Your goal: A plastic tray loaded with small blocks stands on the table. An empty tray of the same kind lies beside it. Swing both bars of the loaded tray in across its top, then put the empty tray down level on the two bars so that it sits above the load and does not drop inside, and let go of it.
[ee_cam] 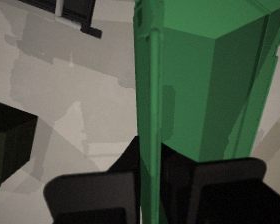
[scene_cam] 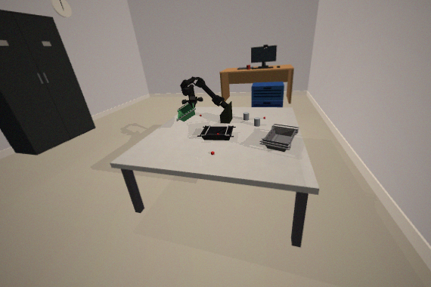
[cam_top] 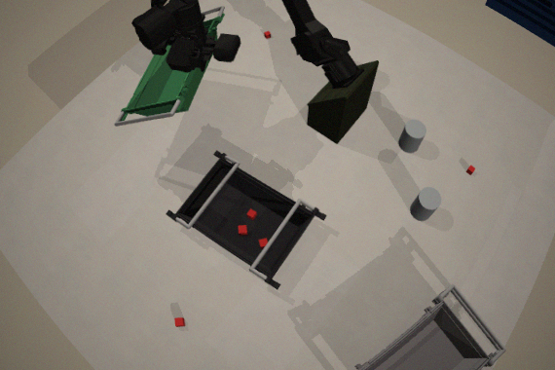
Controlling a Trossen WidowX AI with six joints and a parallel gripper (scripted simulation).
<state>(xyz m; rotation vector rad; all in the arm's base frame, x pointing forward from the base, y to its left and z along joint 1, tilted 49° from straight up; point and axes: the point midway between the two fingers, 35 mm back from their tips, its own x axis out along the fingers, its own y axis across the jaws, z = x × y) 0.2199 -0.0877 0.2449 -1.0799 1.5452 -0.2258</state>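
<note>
The loaded black tray (cam_top: pixel 221 245) (scene_cam: pixel 217 137) stands on the table with three red blocks (cam_top: pixel 242 230) visible inside. Its left bar (cam_top: pixel 214 195) and its right bar (cam_top: pixel 276 236) both lie across its top. My gripper (cam_top: pixel 203 51) (scene_cam: pixel 193 105) (ee_cam: pixel 142 139) is shut on the rim of the long side of the empty green tray (cam_top: pixel 166 81) (scene_cam: pixel 186 113) (ee_cam: pixel 186 60). It holds this tray in the air, tilted, toward the back left of the black tray. The green tray's wire bars stick out past its ends. The fingertips are partly hidden in the top view.
A grey tray (scene_cam: pixel 280 137) stands at the right. Two grey cylinders (cam_top: pixel 412 135) (cam_top: pixel 425 203) stand right of the dark arm base (cam_top: pixel 336 111) (scene_cam: pixel 226 113) (ee_cam: pixel 11 145). Loose red blocks (cam_top: pixel 179 321) (cam_top: pixel 267 34) (cam_top: pixel 470 169) lie on the table (cam_top: pixel 97 245) (scene_cam: pixel 170 156).
</note>
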